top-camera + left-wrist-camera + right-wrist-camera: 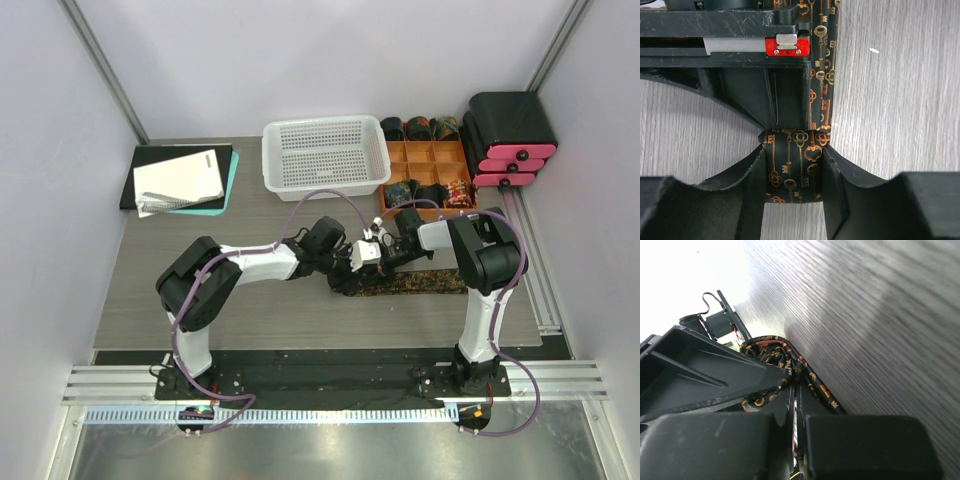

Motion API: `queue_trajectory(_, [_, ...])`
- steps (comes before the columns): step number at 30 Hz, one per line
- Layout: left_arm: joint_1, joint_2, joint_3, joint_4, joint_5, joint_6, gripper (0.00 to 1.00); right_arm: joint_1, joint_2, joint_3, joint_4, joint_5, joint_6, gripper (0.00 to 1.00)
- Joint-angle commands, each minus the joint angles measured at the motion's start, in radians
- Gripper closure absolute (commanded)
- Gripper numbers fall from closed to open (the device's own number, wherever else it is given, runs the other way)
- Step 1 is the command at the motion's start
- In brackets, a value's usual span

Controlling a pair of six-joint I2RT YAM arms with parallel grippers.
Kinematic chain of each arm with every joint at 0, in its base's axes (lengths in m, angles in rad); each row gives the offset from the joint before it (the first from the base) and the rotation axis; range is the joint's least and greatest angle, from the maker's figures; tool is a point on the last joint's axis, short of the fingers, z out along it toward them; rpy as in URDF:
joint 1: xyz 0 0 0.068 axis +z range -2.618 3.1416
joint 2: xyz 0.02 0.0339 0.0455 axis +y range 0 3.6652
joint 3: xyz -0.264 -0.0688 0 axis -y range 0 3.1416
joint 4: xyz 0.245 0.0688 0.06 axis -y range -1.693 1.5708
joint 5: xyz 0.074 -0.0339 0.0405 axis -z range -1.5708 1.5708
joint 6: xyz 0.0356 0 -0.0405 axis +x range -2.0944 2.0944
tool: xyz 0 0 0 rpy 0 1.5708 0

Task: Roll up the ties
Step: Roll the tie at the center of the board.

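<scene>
Grey, wood-grained laminate forms the table, enclosed by plain white walls. Both arms are bent inward over its middle, elbows raised and wrists turned toward each other, so that the grippers are brought nose to nose. The tie is laid flat there as a long, narrow strip along the table, near its front edge. Its fabric is seen as smooth black cloth printed with small gold-orange keys. The left gripper is closed across the strip's width, with matte black fingers touching both edges. The right gripper is pressed together on a thin fold of the tie, beside which the cloth is curled into a loose coil.
</scene>
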Motion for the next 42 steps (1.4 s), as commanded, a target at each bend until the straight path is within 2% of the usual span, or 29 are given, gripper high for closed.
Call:
queue_trajectory(1, [-0.028,0.051,-0.005,0.034,0.0,-0.021,0.59,0.016,0.003,0.011,0.032,0.108,-0.01,0.98])
queue_trajectory(8, [-0.031,0.051,-0.06,-0.043,-0.052,0.003,0.67,0.016,-0.098,0.023,-0.014,0.071,-0.009,0.82])
queue_trajectory(14, [-0.03,0.069,-0.088,-0.1,-0.063,0.031,0.68,0.005,-0.199,0.036,-0.077,0.023,0.042,0.73])
queue_trajectory(19, [-0.03,0.083,-0.103,-0.115,-0.095,0.048,0.68,-0.048,-0.247,0.052,-0.213,0.022,-0.052,0.68])
queue_trajectory(24, [-0.03,0.1,-0.089,-0.124,-0.106,0.051,0.66,-0.049,-0.238,0.042,-0.168,0.029,-0.015,0.58])
queue_trajectory(31, [-0.031,0.103,-0.063,-0.152,-0.111,0.06,0.63,-0.018,-0.193,0.005,-0.075,0.057,0.008,0.58])
queue_trajectory(38, [-0.031,0.097,-0.069,-0.161,-0.118,0.08,0.61,-0.001,-0.164,-0.007,-0.066,0.089,-0.035,0.6])
queue_trajectory(39, [-0.031,0.097,-0.071,-0.161,-0.118,0.083,0.61,0.001,-0.161,-0.009,-0.068,0.091,-0.039,0.62])
queue_trajectory(40, [-0.03,0.095,-0.069,-0.162,-0.12,0.086,0.61,-0.001,-0.157,-0.009,-0.072,0.101,-0.046,0.74])
queue_trajectory(42, [-0.03,0.092,-0.069,-0.167,-0.126,0.091,0.59,-0.003,-0.15,-0.006,-0.092,0.111,-0.067,0.88])
